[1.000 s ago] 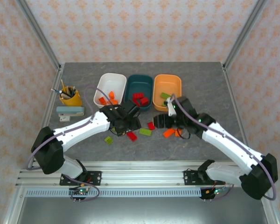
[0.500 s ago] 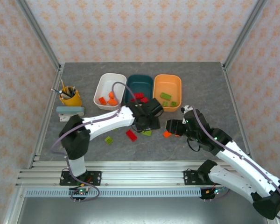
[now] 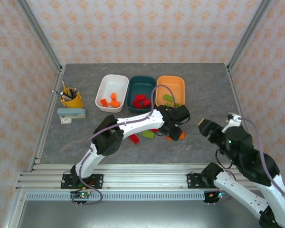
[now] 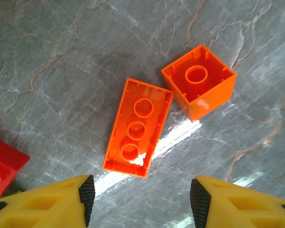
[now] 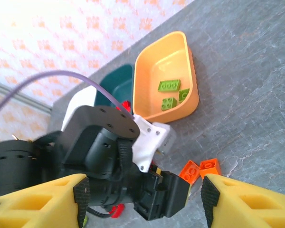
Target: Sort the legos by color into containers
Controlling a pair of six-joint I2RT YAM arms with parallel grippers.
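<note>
The left gripper (image 4: 141, 194) hangs above the table (image 3: 204, 95) with its jaws spread wide and nothing between them. At 12 o'clock of the gap lies the oblong brick (image 4: 137, 127), orange, hollow side up, its length running from 1 to 7 o'clock. The square brick (image 4: 199, 81), also orange, sits just beside it at 2 o'clock. The step in hand looks like a pick of one orange brick for the white tub (image 3: 104, 80), which holds orange pieces and stands at 10 o'clock of the gripper from above (the teal tub (image 3: 133, 83) has red, the orange tub (image 3: 180, 81) green). The next move probably calls for a straight descent, with the wrist turned so the pads close across the oblong's narrow sides and miss the square. The right gripper (image 5: 142, 192), equally wide and empty, waits at 3 o'clock of the pair. Half a second ago it was at these bricks while the left one worked over the red and green ones at 9 o'clock. The left one has since taken its place.
</note>
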